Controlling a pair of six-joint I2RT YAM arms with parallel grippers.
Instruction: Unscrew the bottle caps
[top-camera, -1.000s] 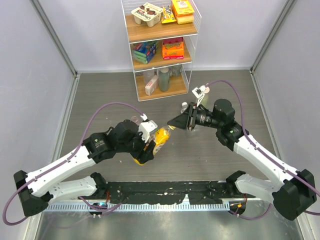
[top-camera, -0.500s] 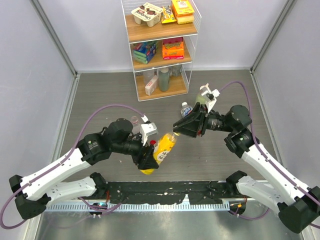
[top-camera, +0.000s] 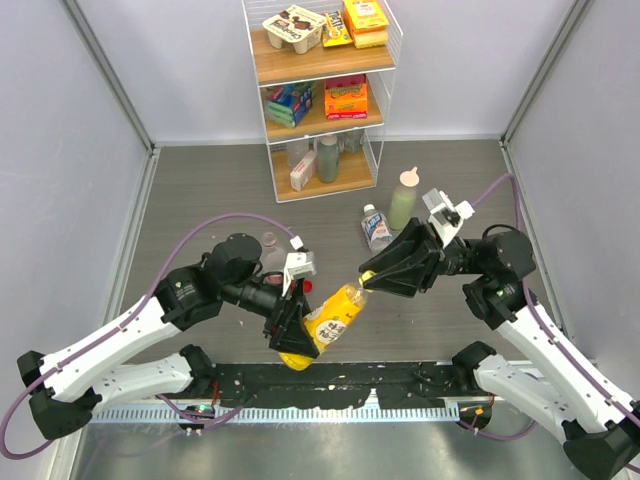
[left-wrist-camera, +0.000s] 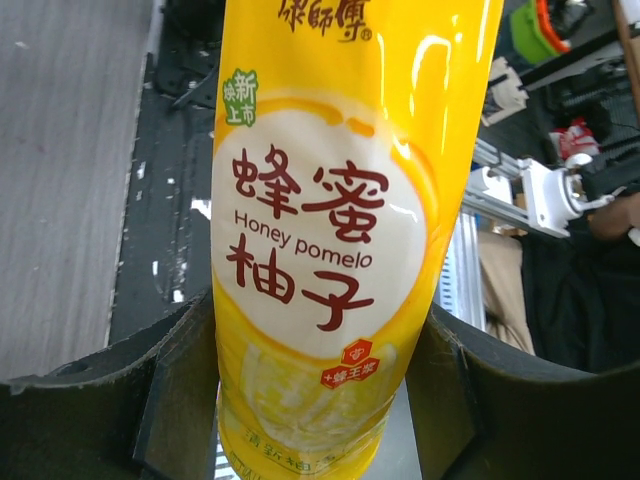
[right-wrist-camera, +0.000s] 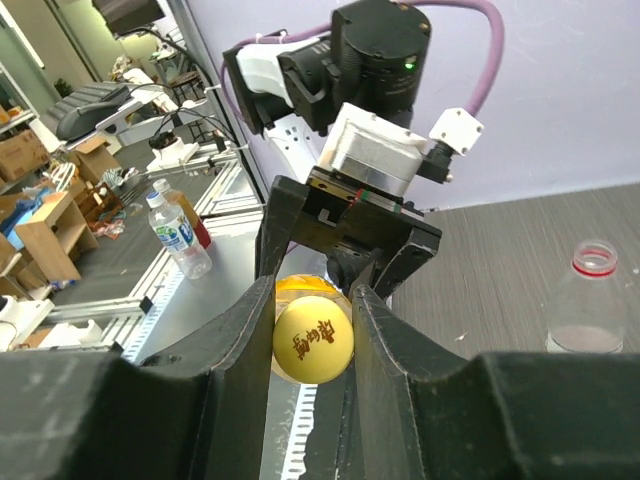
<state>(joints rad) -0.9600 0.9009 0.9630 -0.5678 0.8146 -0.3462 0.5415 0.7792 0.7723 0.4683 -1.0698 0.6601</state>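
From above, the juice bottle (top-camera: 335, 312) hangs tilted over the table (top-camera: 200, 190) just toward 6 o'clock of centre, its base at 7 o'clock and its neck at 1 o'clock. The left gripper (top-camera: 303, 335) clasps its body, and the right gripper (top-camera: 366, 277) meets its upper end. A blue-white labelled bottle (top-camera: 377, 230) with a white cap (top-camera: 370, 211) stands at 1 o'clock beside a pale green bottle (top-camera: 403, 203), in front of the rack (top-camera: 320, 120) of packaged goods. The left wrist view shows the yellow label reading "Honey pomelo" under red Chinese characters, with a finger (left-wrist-camera: 175, 400) pressed to each side. In the right wrist view, both fingers (right-wrist-camera: 240, 340) pinch the yellow cap (right-wrist-camera: 313, 340), which bears dark characters. A clear bottle (right-wrist-camera: 588, 305) with a red neck ring stands uncapped at 3 o'clock.
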